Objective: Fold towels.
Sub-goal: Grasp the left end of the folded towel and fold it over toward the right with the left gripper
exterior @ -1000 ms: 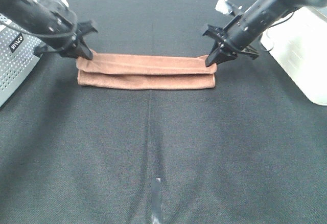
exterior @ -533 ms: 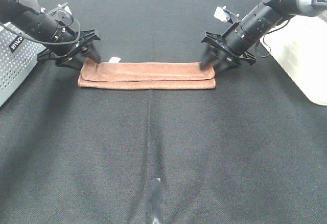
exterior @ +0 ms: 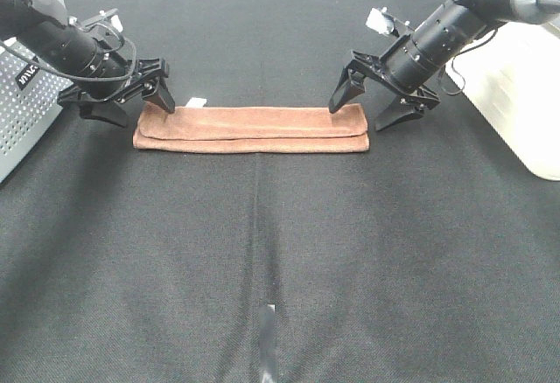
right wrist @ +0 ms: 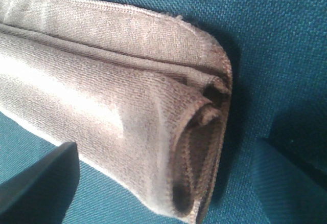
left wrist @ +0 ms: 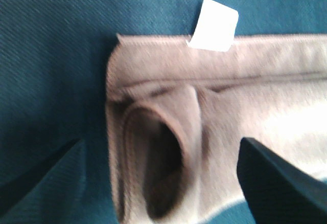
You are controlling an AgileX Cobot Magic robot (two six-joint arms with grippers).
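The brown towel (exterior: 249,128) lies on the black cloth as a long narrow folded strip, with its small white tag (exterior: 197,101) sticking out at the far edge near the left end. My left gripper (exterior: 138,108) is open and straddles the towel's left end, holding nothing. My right gripper (exterior: 361,114) is open and straddles the right end, also holding nothing. The left wrist view shows the left end of the towel (left wrist: 168,132) with its layers and tag (left wrist: 214,24) between the spread fingers (left wrist: 276,183). The right wrist view shows the rolled layers of the right end (right wrist: 153,111) between the fingers (right wrist: 41,188).
A grey perforated metal box (exterior: 26,112) stands at the left edge beside the left arm. A white housing (exterior: 525,94) stands at the right edge beside the right arm. A pale strip (exterior: 267,339) lies on the black cloth (exterior: 280,243) near the front.
Both grippers were pinching the towel's far corners a second ago. They have let go and opened wide, and the towel's top layer has settled flat into the strip.
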